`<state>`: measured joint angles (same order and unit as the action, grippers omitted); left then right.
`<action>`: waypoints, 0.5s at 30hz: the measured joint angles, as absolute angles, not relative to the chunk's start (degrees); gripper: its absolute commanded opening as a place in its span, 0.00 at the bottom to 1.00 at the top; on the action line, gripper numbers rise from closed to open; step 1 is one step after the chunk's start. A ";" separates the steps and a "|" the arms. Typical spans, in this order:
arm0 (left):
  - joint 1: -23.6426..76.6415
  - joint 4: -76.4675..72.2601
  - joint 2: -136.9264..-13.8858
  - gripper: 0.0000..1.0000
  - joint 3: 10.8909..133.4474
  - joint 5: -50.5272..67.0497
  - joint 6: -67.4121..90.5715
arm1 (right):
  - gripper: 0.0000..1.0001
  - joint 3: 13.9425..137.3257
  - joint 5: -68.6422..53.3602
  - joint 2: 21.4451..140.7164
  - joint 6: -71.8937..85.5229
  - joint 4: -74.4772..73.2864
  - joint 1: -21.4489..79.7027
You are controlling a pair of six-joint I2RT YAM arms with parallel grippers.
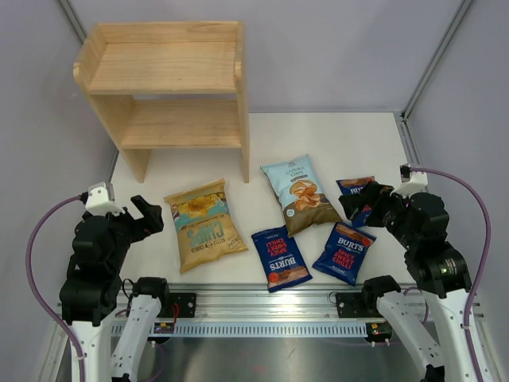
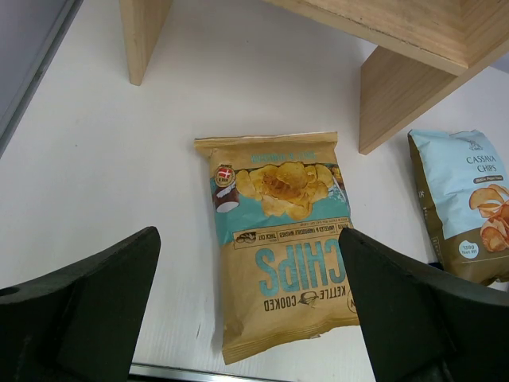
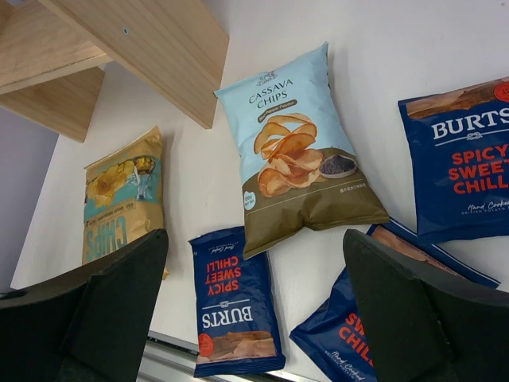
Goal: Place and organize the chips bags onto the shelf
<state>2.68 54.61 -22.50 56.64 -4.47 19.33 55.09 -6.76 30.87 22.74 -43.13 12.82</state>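
Observation:
The pale wooden shelf (image 1: 171, 87) stands at the back left; both tiers are bare. The yellow-tan bag (image 1: 205, 224) lies flat in front of it, also in the left wrist view (image 2: 282, 239). The light-blue Cassava bag (image 1: 300, 193) lies mid-table (image 3: 298, 151). Three dark-blue Burts bags lie near the front: one (image 1: 280, 258), one (image 1: 344, 252), and one (image 1: 358, 195) partly under my right gripper. My left gripper (image 1: 143, 216) is open and empty, left of the yellow-tan bag. My right gripper (image 1: 359, 203) is open and empty, above the rightmost Burts bag.
The white table top (image 1: 334, 139) ends in a metal rail (image 1: 262, 306) at the front. Grey walls close in the left, right and back. The shelf's leg (image 2: 143, 36) and side panel (image 2: 406, 95) stand just behind the yellow-tan bag.

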 measured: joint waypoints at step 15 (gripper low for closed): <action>2.68 54.54 -21.37 0.99 56.64 -2.90 19.81 | 0.99 37.43 -28.84 42.70 38.02 -14.79 16.10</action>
<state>2.68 54.54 -21.37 56.64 -2.90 19.81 37.43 -28.84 42.70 38.02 -14.79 16.10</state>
